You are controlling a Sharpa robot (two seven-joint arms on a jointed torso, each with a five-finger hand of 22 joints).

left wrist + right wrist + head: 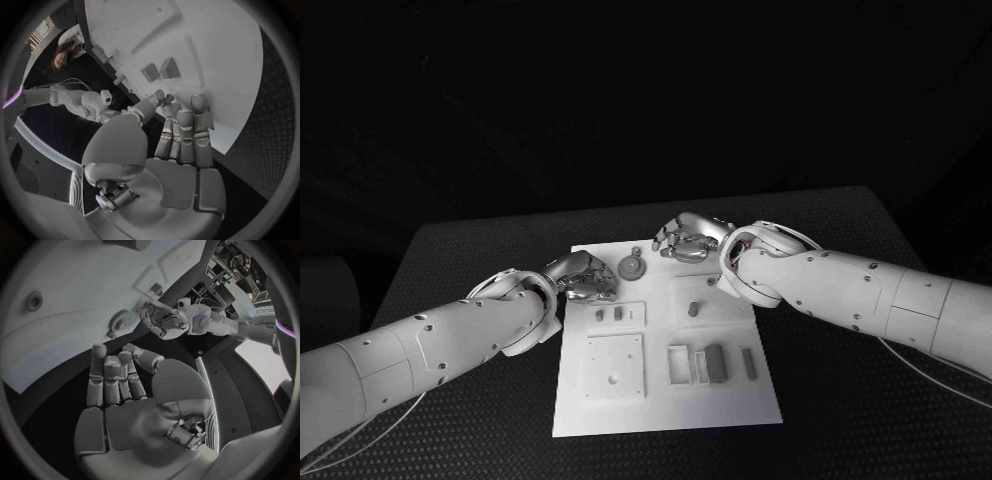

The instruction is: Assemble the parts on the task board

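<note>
Left robot hand (583,277) empty, fingers apart, right robot hand (689,238) likewise, over task board (668,405)

Task board (661,400) lies mid-table (877,420), grey parts (708,362) on it

We saw the task board (733,400), a white rectangular plate, lying flat in the middle of the black table with its long side running away from the robot. A round grey part (633,268) with a small knob lay near its far left corner. Nearer, two small dark parts (609,314) stood side by side in a shallow panel, and to their right a single small upright piece (692,309) sat in another recess. On the near half lay a square white plate (615,366) with small holes, and beside it two white trays, a wide grey block and a narrow grey bar.
</note>
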